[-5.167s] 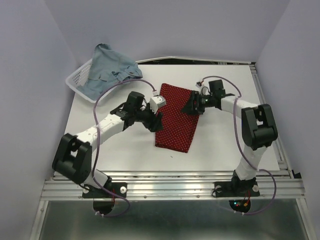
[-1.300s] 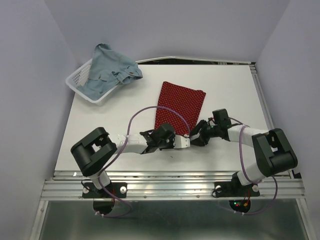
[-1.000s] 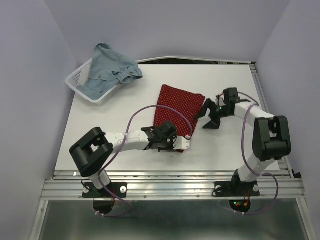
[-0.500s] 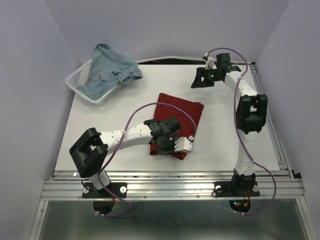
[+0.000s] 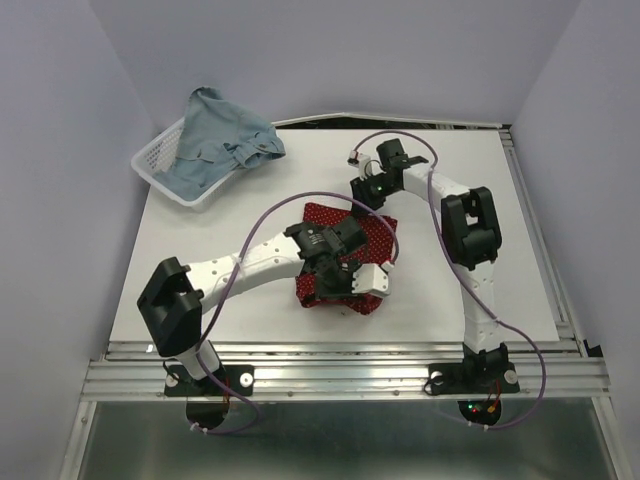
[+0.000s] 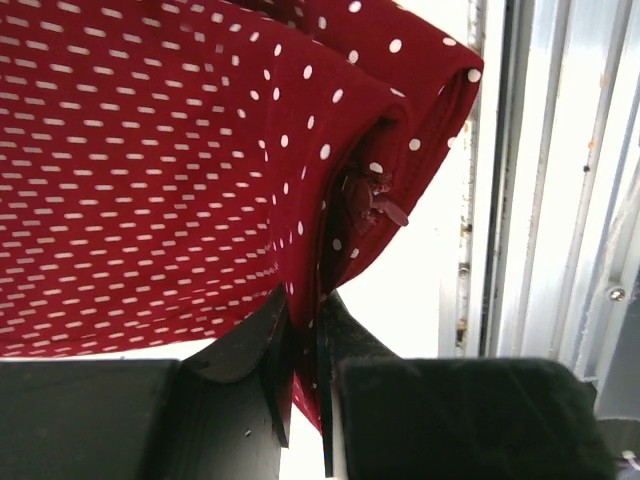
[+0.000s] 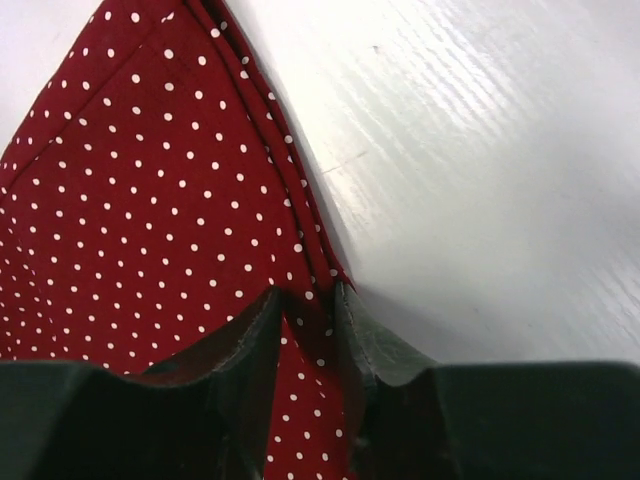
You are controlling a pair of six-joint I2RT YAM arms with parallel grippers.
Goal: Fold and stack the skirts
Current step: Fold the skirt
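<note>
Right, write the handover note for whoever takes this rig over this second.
Left fingers: shut on a doubled-over edge of the red skirt.
Right fingers: pinched on the red skirt's far edge, low over the table.
Denim skirt: crumpled in the basket at the far left corner, untouched.
Done: red skirt gripped by both arms, bunched mid-fold.
Left: finish the red fold, lay it flat, fold the denim skirt, stack the two.
</note>
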